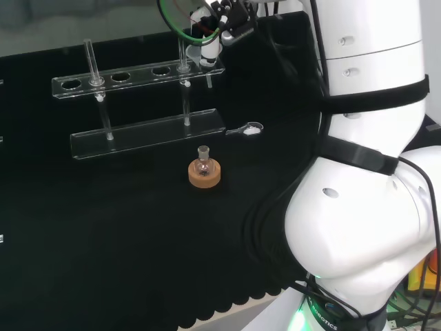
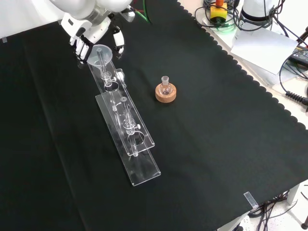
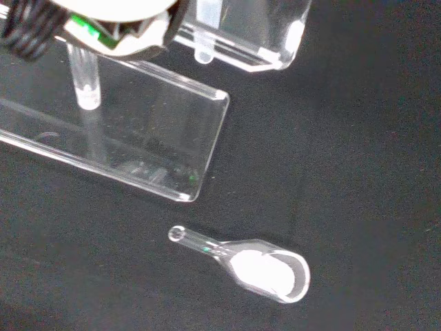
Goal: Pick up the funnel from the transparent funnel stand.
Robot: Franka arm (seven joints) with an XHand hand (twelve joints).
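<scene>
Clear scoop (image 3: pixel 258 265) w/ white powder nearest, then funnel stand (image 2: pixel 126 126); hand (image 2: pixel 91 36) around funnel (image 2: pixel 99 53), grip unclear.

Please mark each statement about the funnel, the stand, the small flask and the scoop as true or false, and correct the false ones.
1. The funnel sits in the transparent stand. True.
2. The hand is at the funnel's end of the stand. True.
3. The small flask lies on its side on the cloth. False: it stands upright in a cork ring.
4. The scoop is empty. False: it holds white powder.
5. The scoop rests on top of the stand's base. False: it lies on the cloth beside it.
</scene>
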